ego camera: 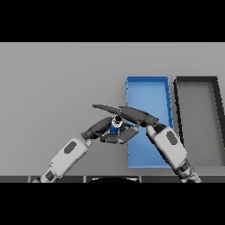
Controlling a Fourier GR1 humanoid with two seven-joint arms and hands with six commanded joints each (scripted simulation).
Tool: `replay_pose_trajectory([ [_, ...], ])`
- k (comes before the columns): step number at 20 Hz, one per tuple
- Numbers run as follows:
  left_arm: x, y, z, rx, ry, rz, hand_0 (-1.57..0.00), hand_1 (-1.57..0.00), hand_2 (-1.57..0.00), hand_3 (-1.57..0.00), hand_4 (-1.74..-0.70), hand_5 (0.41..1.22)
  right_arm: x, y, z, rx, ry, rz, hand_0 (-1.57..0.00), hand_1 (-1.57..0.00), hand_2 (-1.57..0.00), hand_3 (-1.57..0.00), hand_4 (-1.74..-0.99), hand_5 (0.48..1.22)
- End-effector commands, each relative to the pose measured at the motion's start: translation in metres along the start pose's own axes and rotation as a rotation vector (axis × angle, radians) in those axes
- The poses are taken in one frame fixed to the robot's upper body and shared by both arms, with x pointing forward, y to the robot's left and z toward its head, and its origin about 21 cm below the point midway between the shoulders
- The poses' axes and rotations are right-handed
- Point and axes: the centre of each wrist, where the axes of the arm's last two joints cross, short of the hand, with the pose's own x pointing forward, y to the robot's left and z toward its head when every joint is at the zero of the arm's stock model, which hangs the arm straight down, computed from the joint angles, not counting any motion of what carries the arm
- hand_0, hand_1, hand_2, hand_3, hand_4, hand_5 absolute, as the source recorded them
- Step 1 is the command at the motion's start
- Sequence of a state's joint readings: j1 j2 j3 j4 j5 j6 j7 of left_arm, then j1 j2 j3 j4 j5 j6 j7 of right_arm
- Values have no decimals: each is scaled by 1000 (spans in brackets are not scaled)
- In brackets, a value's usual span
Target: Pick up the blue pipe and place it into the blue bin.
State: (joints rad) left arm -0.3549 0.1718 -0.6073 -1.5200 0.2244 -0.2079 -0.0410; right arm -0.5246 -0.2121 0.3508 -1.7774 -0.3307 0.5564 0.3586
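Observation:
The blue pipe [116, 125] is a short tube with a pale open end facing up. It sits just left of the blue bin [147, 88], near that bin's left wall. My right hand [134, 116] reaches in from the lower right across the bin. Its long fingers pass over the pipe and its thumb lies below, not yet gripping the pipe. My left hand [98, 127] comes from the lower left, fingers closed around the pipe. Most of the pipe's body is hidden by the hands.
A black bin [197, 81] stands right of the blue bin, their walls nearly touching. My right forearm [169, 147] lies over the blue bin's near part. Grey table stretches to the left and far side.

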Motion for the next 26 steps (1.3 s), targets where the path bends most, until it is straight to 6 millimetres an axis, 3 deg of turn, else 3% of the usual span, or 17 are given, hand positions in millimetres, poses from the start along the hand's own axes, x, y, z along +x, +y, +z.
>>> replay_pose_trajectory([
  [1,0,-2,3,-10,-17,1,-1571,-1567,-1571,-1395,-1717,1221,1,1,-4,22,-12,-4,-54,-83,-115,-43,-1268,519],
  [2,1,-2,2,-13,-45,-36,-1496,-1393,-1367,-1150,-1630,1221,-1,1,-9,34,1,6,-138,-166,-193,-106,-1308,523],
  [4,4,-3,1,-10,57,-159,-993,-895,-875,-736,-1587,1221,2,0,-15,62,-5,16,-478,-500,-500,-375,-1390,538],
  [5,4,-3,2,3,40,-170,-879,-828,-796,-667,-1611,1221,4,-2,-17,74,-19,20,-697,-714,-714,-562,-1453,551],
  [6,3,-1,5,10,37,-173,-895,-867,-845,-656,-1637,1221,3,0,-18,92,-24,-2,-872,-886,-886,-701,-1503,573],
  [7,4,0,1,24,8,-137,-1030,-1008,-990,-623,-1658,1192,4,1,-20,99,-25,-28,-1012,-1023,-1023,-828,-1541,604],
  [9,5,-1,1,31,-49,-65,-1225,-1211,-1199,-525,-1688,1203,1,4,-20,89,-10,-72,-1213,-1220,-1220,-1096,-1492,706],
  [12,4,-3,1,26,-63,-28,-1394,-1386,-1381,-550,-1714,1212,2,9,-19,67,-54,-56,-1388,-1391,-1391,-1328,-1458,957],
  [14,6,1,2,33,-58,-48,-1458,-1453,-1449,-591,-1724,1215,2,11,-21,59,-82,-14,-1454,-1456,-1456,-1415,-1459,1052],
  [16,5,0,0,22,-56,-81,-1498,-1453,-1493,-527,-1730,1217,1,17,-17,62,-93,-2,-1496,-1497,-1497,-1471,-1469,1113],
  [18,5,-1,-1,10,-47,-93,-1499,-1356,-1521,-505,-1734,1219,-1,16,-15,71,-81,-23,-1523,-1524,-1524,-1507,-1473,1152],
  [19,4,1,1,-2,-52,-106,-1426,-1220,-1350,-531,-1637,1219,-1,18,-18,79,-85,-43,-1533,-1533,-1533,-1520,-1474,1166],
  [20,5,3,3,-15,-47,-117,-1407,-1190,-1242,-518,-1544,1219,1,15,-17,72,-79,-33,-1540,-1541,-1541,-1530,-1477,1177],
  [23,5,3,0,-69,-11,-135,-783,-642,-655,-266,-1251,1220,1,15,-17,71,-78,-21,-1555,-1556,-1556,-1550,-1481,1198],
  [25,4,8,2,-93,-1,-155,-501,-410,-419,-170,-1110,1184,3,15,-16,64,-78,-24,-1561,-1561,-1561,-1558,-1482,1206],
  [26,6,11,3,-96,2,-169,-401,-328,-335,-136,-1051,1118,2,17,-17,58,-91,-36,-1563,-1563,-1563,-1560,-1483,1209],
])
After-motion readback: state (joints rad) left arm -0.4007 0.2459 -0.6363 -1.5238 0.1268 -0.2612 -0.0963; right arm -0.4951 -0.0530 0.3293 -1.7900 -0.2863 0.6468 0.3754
